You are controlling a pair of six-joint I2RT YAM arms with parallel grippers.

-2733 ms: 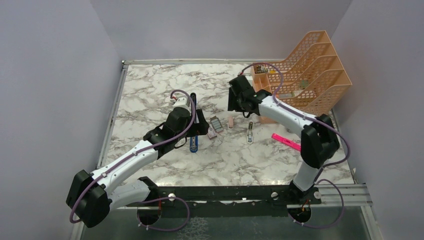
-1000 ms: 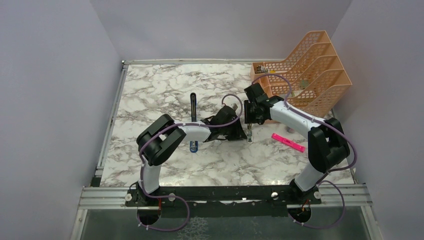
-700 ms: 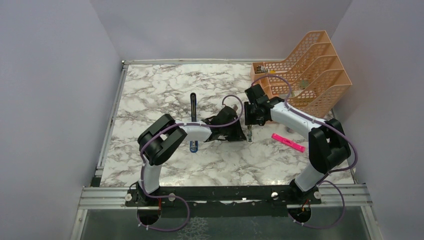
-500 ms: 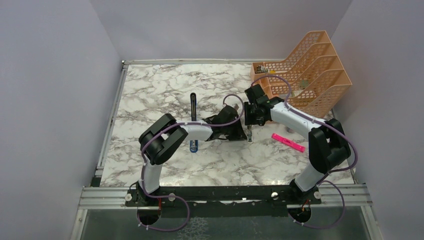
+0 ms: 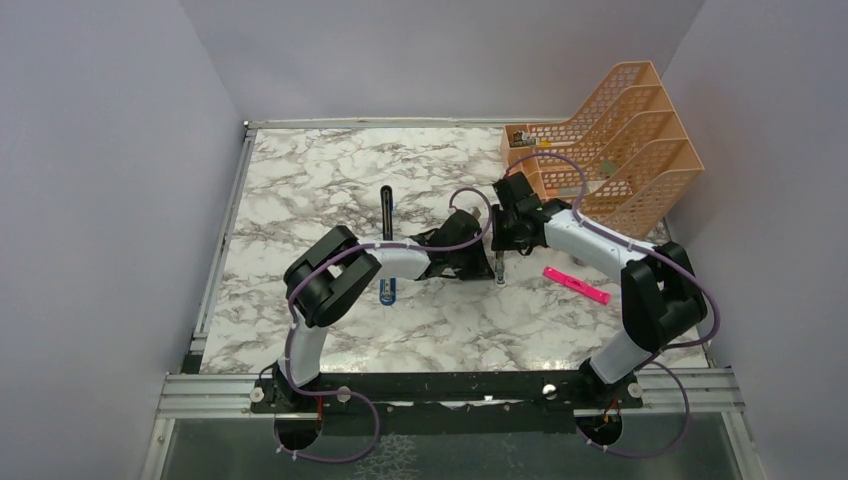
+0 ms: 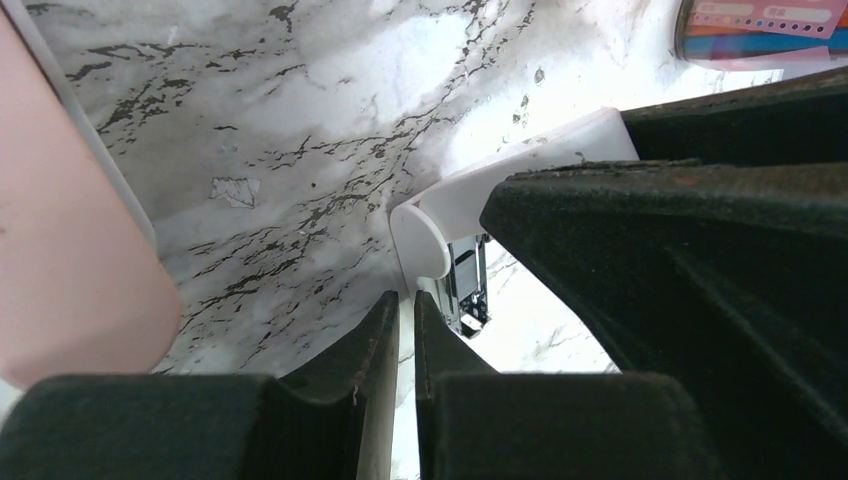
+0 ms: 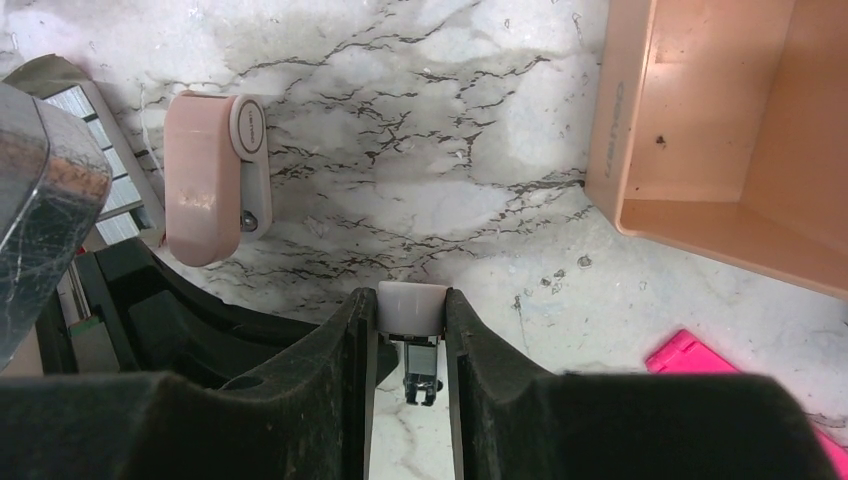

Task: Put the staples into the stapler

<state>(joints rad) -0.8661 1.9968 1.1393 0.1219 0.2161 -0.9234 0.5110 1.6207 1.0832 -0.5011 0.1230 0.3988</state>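
The blue stapler (image 5: 388,291) lies left of centre, its black top arm (image 5: 386,207) swung open toward the back; both grippers are well to its right. My right gripper (image 7: 411,303) is shut on the white end of a small object with a metal channel (image 7: 421,372), which also shows in the overhead view (image 5: 500,274). My left gripper (image 6: 406,298) sits right beside that white end (image 6: 440,222), jaws nearly together with only a thin slit. The pink-and-white staples box (image 6: 760,25) and the grey tray of staple strips (image 7: 100,150) lie close by.
A salmon-pink block (image 7: 205,190) lies behind the grippers and fills the left edge of the left wrist view (image 6: 60,250). A flat pink plastic tool lies to the right. An orange file rack (image 5: 610,140) stands at the back right, its base (image 7: 720,150) near my right gripper.
The left arm swung from the stapler over to the small white object, and the right gripper came down onto it. In the last second the right gripper's jaws narrowed.
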